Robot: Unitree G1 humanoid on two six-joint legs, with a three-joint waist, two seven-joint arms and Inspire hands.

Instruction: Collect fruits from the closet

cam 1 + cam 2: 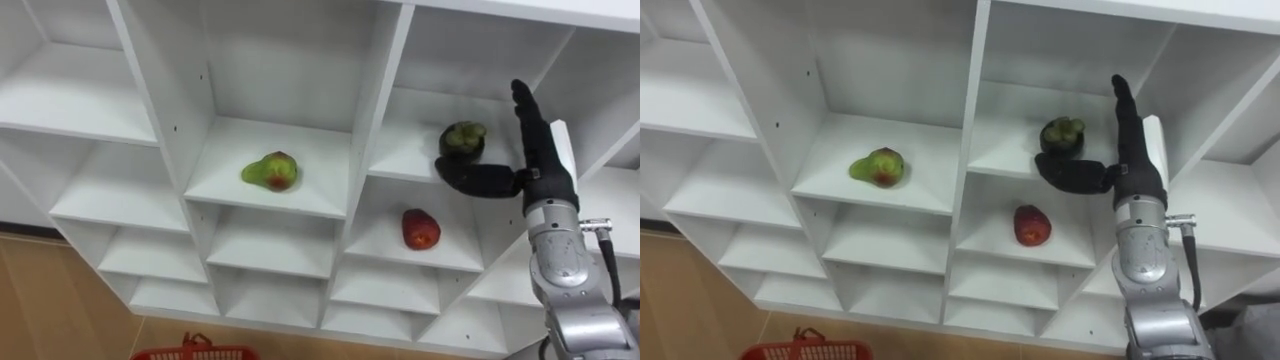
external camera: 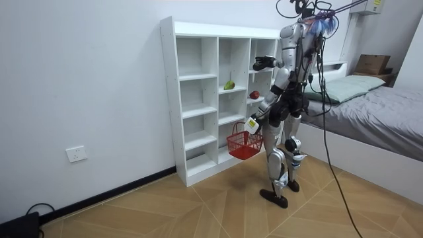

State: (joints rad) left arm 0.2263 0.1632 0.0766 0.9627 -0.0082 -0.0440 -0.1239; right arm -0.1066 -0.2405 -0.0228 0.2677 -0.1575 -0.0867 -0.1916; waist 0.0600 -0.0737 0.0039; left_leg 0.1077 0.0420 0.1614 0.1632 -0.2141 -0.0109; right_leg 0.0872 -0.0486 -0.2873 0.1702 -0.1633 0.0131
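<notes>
Stance: the robot was stood facing the white closet [image 1: 372, 140], close enough for a raised arm to reach its upper compartments.
Basket: a red basket [image 2: 244, 144] was hung low at the robot's front, carried by its handle in the clenched left hand [image 2: 252, 124].
Right hand: the right hand [image 1: 545, 170] was raised into the upper compartment of the right column. Its fingers were held straight and upright and the thumb was spread wide to the side; nothing was grasped.
Contact: the thumb was placed just below and in front of the dark fruit [image 1: 462, 140]; whether it was touched could not be told.
Dark fruit: it was set on that compartment's shelf, green cap uppermost.
Handling: it was judged light, round, firm-shelled and likely to roll if nudged.
Hold: a wrap round its widest part, thumb opposite the fingers, was judged best, with the cap left alone.
Red fruit [image 1: 421, 229]: it was left one compartment lower in the same column.
Green fruit [image 1: 271, 171]: it was left in the middle column, well apart from the hand; it was judged softer and easily bruised.
</notes>
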